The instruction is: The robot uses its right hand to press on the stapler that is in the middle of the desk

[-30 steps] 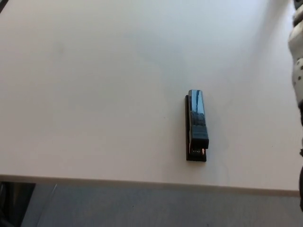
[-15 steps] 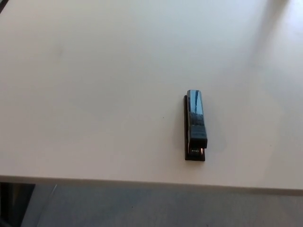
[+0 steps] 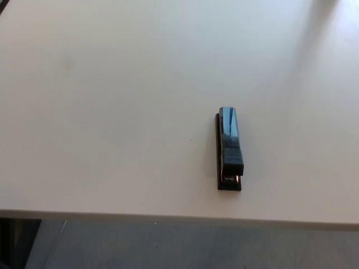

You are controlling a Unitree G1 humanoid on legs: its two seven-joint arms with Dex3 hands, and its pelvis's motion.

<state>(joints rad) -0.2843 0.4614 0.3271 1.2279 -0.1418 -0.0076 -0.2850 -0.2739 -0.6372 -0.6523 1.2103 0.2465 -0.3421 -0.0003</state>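
Note:
A black stapler (image 3: 230, 148) lies on the white desk (image 3: 112, 112), right of centre and close to the front edge. Its long axis runs front to back, and its mouth end faces the desk's front edge. Its glossy top arm stands raised above the base at the mouth end. Neither of my hands shows in the head view, and nothing touches the stapler.
The desk's front edge (image 3: 168, 216) runs across the bottom of the picture, with grey floor (image 3: 185, 246) below it. A dark object (image 3: 11, 241) shows at the bottom left under the desk.
A speckled white and black shape at the right edge one second ago has left the picture. The view has shifted slightly; the stapler lies as before.

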